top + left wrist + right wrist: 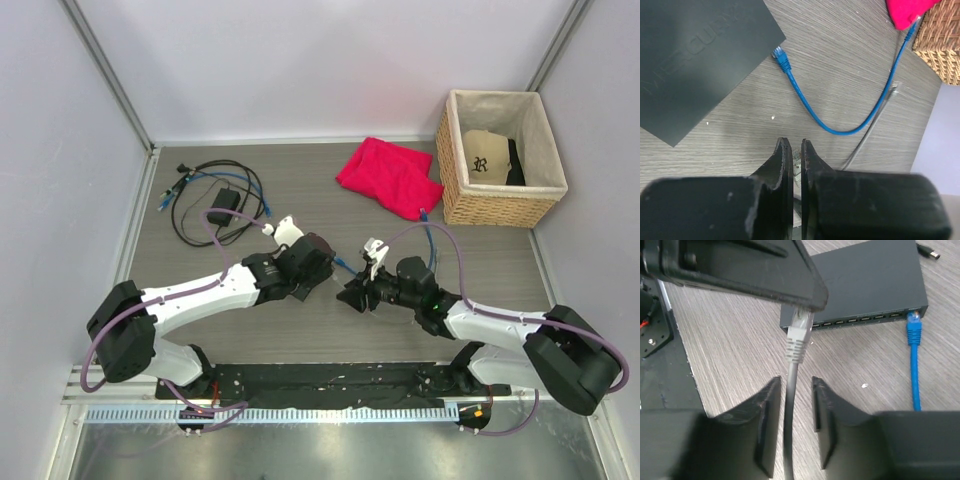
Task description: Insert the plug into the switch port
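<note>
The switch [865, 285] is a flat dark box with a row of ports along its near edge; it also shows in the left wrist view [695, 60]. In the top view the grippers hide it. My left gripper [792, 142] is shut on the clear tip of the grey plug [799, 332] and holds it above the table, just in front of the switch's left ports. The grey cable [789, 415] runs back between the fingers of my right gripper [795, 381], which is open with a gap on both sides of it. In the top view the two grippers [335, 272] [353, 296] meet mid-table.
A blue cable's plug [914, 327] lies at the switch's right end port; I cannot tell if it is seated. A red cloth [390, 175] and a wicker basket [455, 190] with a cap stand at the back right. A black power brick [222, 203] with coiled cords lies back left.
</note>
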